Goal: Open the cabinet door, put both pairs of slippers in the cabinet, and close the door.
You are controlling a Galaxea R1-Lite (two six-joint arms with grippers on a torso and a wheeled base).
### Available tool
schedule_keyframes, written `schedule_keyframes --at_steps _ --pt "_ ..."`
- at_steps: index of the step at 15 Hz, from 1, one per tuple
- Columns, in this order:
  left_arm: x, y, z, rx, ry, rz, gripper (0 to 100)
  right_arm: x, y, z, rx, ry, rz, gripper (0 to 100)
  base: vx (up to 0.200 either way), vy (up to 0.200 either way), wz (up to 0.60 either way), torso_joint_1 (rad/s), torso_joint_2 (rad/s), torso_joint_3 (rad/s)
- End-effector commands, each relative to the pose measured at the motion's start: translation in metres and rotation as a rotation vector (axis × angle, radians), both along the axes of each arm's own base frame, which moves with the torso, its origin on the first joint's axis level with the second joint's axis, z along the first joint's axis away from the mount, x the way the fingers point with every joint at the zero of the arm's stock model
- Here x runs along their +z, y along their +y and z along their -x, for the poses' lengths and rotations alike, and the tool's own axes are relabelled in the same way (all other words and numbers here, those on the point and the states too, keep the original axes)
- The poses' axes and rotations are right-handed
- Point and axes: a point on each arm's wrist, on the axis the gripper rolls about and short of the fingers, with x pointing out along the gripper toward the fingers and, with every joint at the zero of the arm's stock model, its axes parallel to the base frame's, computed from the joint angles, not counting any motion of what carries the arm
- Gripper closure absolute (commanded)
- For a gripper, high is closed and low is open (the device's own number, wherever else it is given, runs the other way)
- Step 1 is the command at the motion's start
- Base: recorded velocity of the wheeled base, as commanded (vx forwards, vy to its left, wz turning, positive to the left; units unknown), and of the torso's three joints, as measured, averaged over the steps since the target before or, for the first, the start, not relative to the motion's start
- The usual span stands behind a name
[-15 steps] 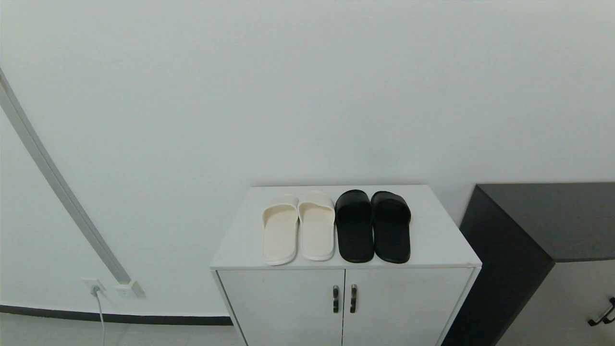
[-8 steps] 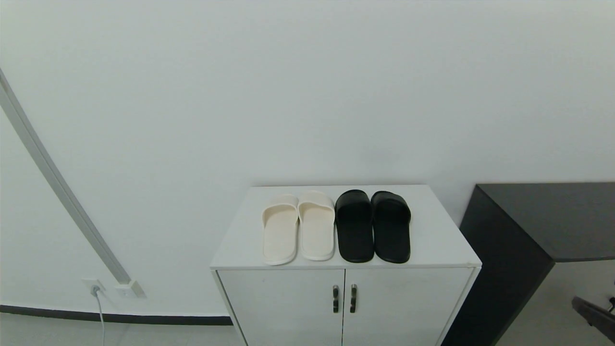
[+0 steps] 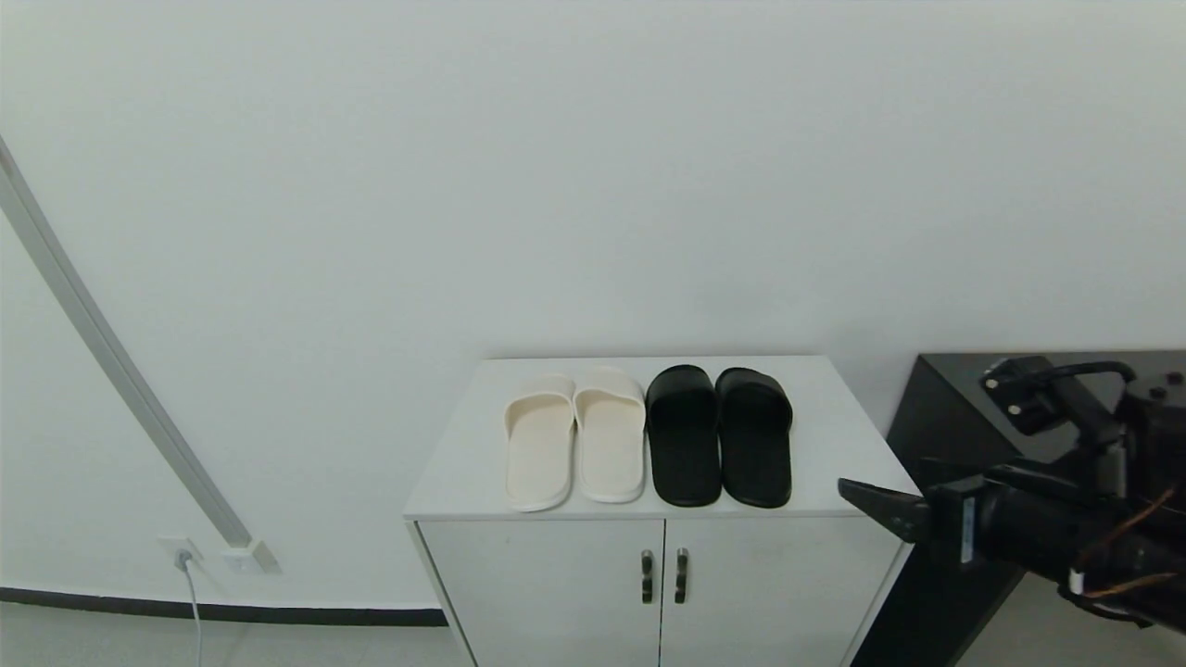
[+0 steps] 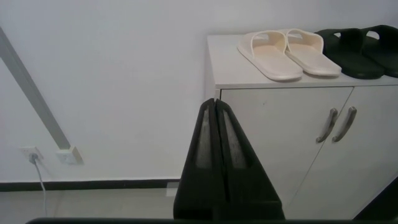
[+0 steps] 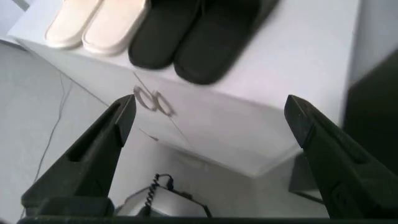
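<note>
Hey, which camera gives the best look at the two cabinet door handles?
The left wrist view: the door handles show large and clear, side by side where the shut doors meet. The head view shows them small near its lower edge. The right wrist view catches them blurred.

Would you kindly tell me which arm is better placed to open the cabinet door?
Right, probably. The right pincer is open, at the cabinet's right front corner, with the door handles in its view. The left pincer is shut and points at the cabinet's left edge.
</note>
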Motion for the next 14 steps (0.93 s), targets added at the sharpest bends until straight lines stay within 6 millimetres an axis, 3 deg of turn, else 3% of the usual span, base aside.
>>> schedule_keyframes --at_steps 1,3,7,11,14 --pt "0.000 0.000 0.000 -0.002 0.002 -0.001 100 -0.015 0.039 -0.024 0.007 0.043 0.033 0 0.000 0.000 0.00 0.000 0.00 0.000" --pt "0.000 0.000 0.000 -0.002 0.001 -0.001 100 -0.017 0.059 -0.032 -0.016 0.046 0.026 0 0.000 0.000 0.00 0.000 0.00 0.000" --pt "0.000 0.000 0.000 -0.002 0.001 -0.001 100 -0.037 0.105 -0.069 -0.110 0.016 0.054 0 0.000 0.000 0.00 0.000 0.00 0.000" --pt "0.000 0.000 0.000 -0.002 0.002 -0.001 100 -0.067 0.130 -0.104 -0.239 -0.073 0.044 0 0.000 0.000 0.00 0.000 0.00 0.000" --pt "0.000 0.000 0.000 -0.002 0.002 -0.001 100 -0.079 0.137 -0.126 -0.323 -0.106 0.061 0 0.000 0.000 0.00 0.000 0.00 0.000"
